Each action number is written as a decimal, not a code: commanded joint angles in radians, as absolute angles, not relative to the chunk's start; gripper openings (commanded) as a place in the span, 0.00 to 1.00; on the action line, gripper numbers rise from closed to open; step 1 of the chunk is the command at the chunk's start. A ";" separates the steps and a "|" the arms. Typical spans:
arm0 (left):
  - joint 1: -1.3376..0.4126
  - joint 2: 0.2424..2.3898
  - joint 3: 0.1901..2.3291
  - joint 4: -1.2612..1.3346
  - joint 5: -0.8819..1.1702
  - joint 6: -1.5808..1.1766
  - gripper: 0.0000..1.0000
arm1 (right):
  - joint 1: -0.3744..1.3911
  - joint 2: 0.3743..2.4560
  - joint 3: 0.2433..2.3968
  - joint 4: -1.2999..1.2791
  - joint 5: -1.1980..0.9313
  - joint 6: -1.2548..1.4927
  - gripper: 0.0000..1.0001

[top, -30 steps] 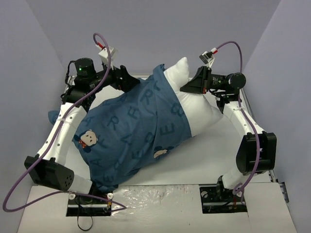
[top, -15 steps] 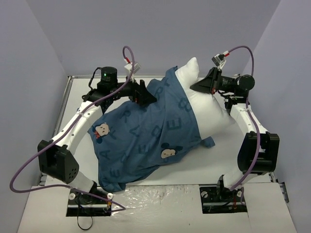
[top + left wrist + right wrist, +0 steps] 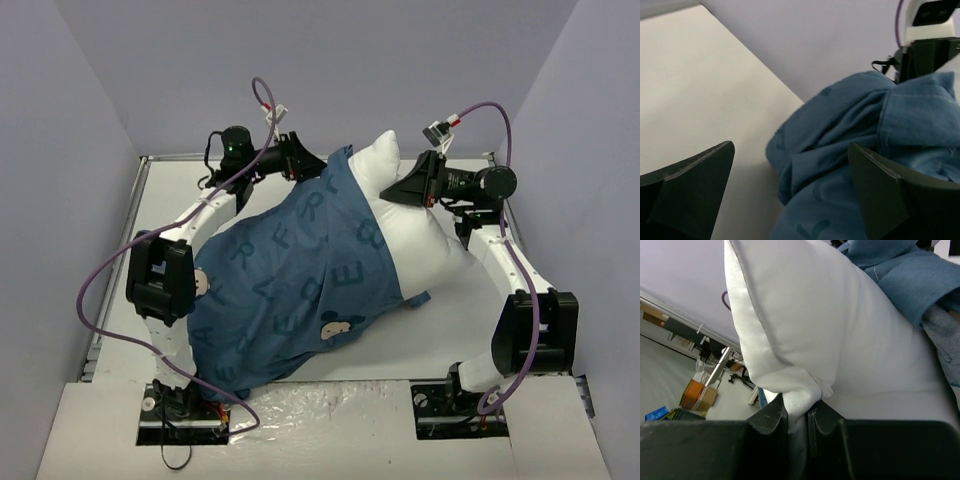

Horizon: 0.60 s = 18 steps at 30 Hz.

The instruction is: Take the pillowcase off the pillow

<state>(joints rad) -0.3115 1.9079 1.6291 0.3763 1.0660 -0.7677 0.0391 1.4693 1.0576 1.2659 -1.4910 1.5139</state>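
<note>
The dark-blue pillowcase [image 3: 300,270] with letters and mouse faces covers the near and left part of the white pillow [image 3: 420,235], whose far right end sticks out bare. My right gripper [image 3: 400,187] is shut on a pinched fold of the pillow [image 3: 805,390] near its far corner and holds that end raised. My left gripper [image 3: 318,168] is open at the pillowcase's far edge. In the left wrist view its fingers [image 3: 890,190] stand wide apart, with bunched blue cloth [image 3: 840,150] between and ahead of them, not gripped.
The white table [image 3: 450,330] has raised edges and purple-grey walls around it. The left arm [image 3: 170,280] lies bent along the pillow's left side. The right arm [image 3: 520,290] runs along the right edge. A crinkled plastic sheet [image 3: 320,400] lies at the near edge.
My left gripper has swung right along the far side with its jaws still open. The pillow and case shifted only a little. My right gripper kept its hold.
</note>
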 commanded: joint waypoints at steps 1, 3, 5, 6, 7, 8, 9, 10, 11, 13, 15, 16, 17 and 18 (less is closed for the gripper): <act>-0.321 1.856 1.566 0.898 1.189 -1.197 0.97 | 0.034 1.417 1.060 2.014 -1.583 1.519 0.00; -0.315 1.820 1.534 0.959 1.193 -1.239 0.97 | 0.017 1.425 1.055 2.013 -1.583 1.513 0.00; -0.279 1.792 1.511 0.945 1.175 -1.244 0.96 | 0.009 1.437 1.055 2.014 -1.583 1.511 0.00; -0.261 1.769 1.512 0.925 1.166 -1.249 0.95 | 0.005 1.440 1.057 2.014 -1.583 1.509 0.00; -0.224 1.760 1.525 0.925 1.157 -1.264 0.95 | 0.005 1.446 1.058 2.014 -1.583 1.508 0.00; -0.207 1.740 1.534 0.889 1.144 -1.262 0.95 | 0.005 1.450 1.060 2.014 -1.583 1.509 0.00; -0.195 1.730 1.548 0.855 1.149 -1.256 0.95 | 0.005 1.451 1.061 2.014 -1.583 1.509 0.00; -0.189 1.721 1.564 0.815 1.158 -1.217 0.94 | 0.005 1.454 1.062 2.013 -1.583 1.511 0.00; -0.187 1.714 1.594 0.761 1.167 -1.183 0.94 | -0.023 1.457 1.062 2.013 -1.583 1.511 0.00; -0.195 1.681 1.608 0.584 1.189 -1.056 0.94 | -0.026 1.460 1.065 2.014 -1.583 1.511 0.00; -0.213 1.652 1.612 0.283 1.190 -0.917 0.94 | -0.026 1.460 1.068 2.014 -1.583 1.513 0.00; -0.222 1.645 1.626 0.161 1.174 -0.715 0.94 | -0.026 1.459 1.071 2.014 -1.583 1.514 0.00; -0.232 1.641 1.666 0.021 1.146 -0.599 0.94 | -0.028 1.460 1.071 2.013 -1.583 1.517 0.00; -0.251 1.644 1.690 -0.218 1.122 -0.500 0.94 | -0.028 1.462 1.072 2.013 -1.583 1.519 0.00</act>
<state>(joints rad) -0.1993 1.6768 1.6115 0.3149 1.1393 -0.8845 -0.0212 1.4757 1.0405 1.2671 -1.5017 1.4998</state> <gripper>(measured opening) 0.944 0.088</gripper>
